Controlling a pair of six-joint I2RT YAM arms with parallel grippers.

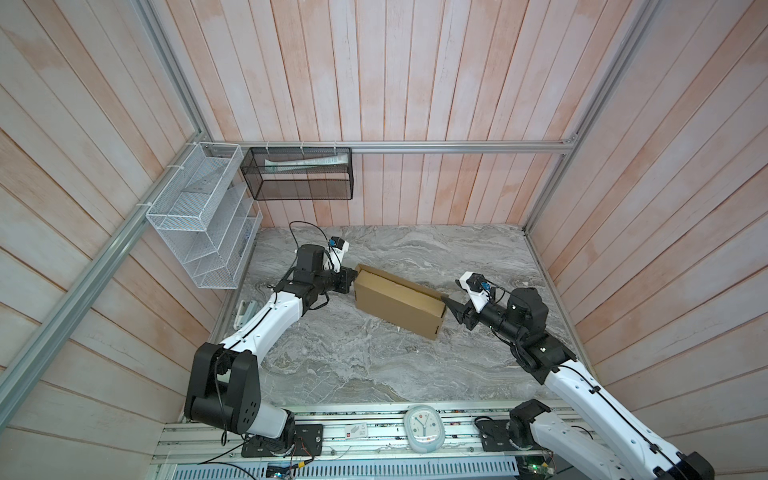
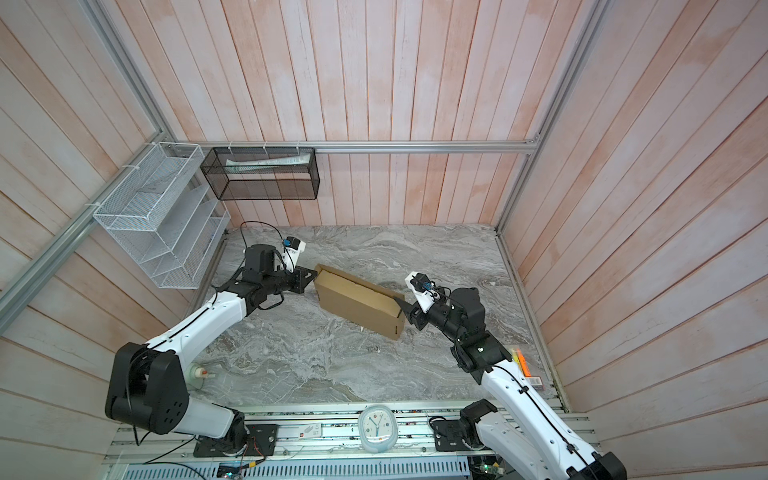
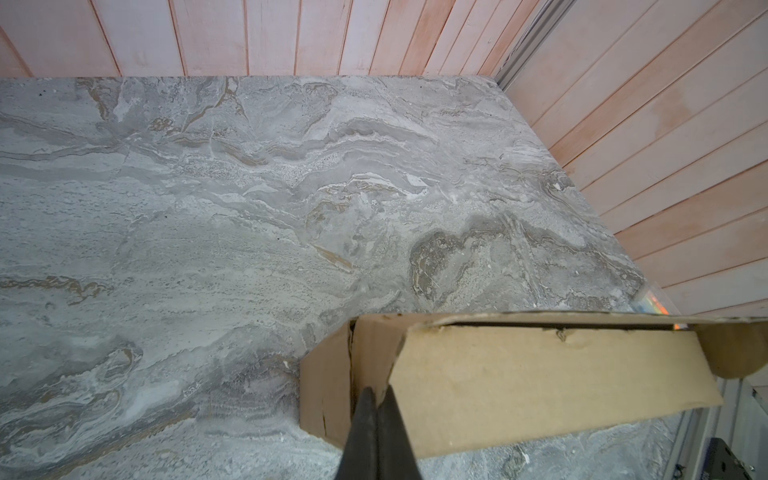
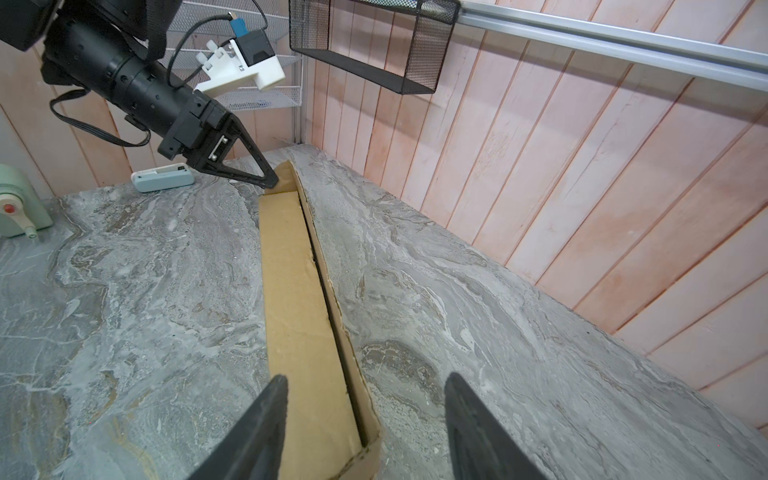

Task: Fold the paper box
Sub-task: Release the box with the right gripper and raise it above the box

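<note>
The paper box (image 1: 395, 301) (image 2: 357, 303) is a plain brown cardboard box folded into a long shallow shape, lying diagonally on the marble table. A dark gap runs along its back edge between lid and wall (image 4: 332, 316). My left gripper (image 1: 354, 274) (image 2: 314, 274) (image 3: 378, 390) is shut, with its tips against the box's left end flap (image 3: 328, 374); it also shows in the right wrist view (image 4: 272, 183). My right gripper (image 1: 451, 309) (image 2: 402, 309) (image 4: 366, 379) is open at the box's right end. Its fingers straddle the back corner there without touching it.
A white wire rack (image 1: 199, 220) and a black mesh basket (image 1: 299, 174) hang on the walls at the back left. A clock (image 1: 424, 428) lies on the front rail. A white device (image 4: 162, 178) and a green gadget (image 4: 16, 199) sit by the left edge, and orange items (image 2: 521, 361) by the right.
</note>
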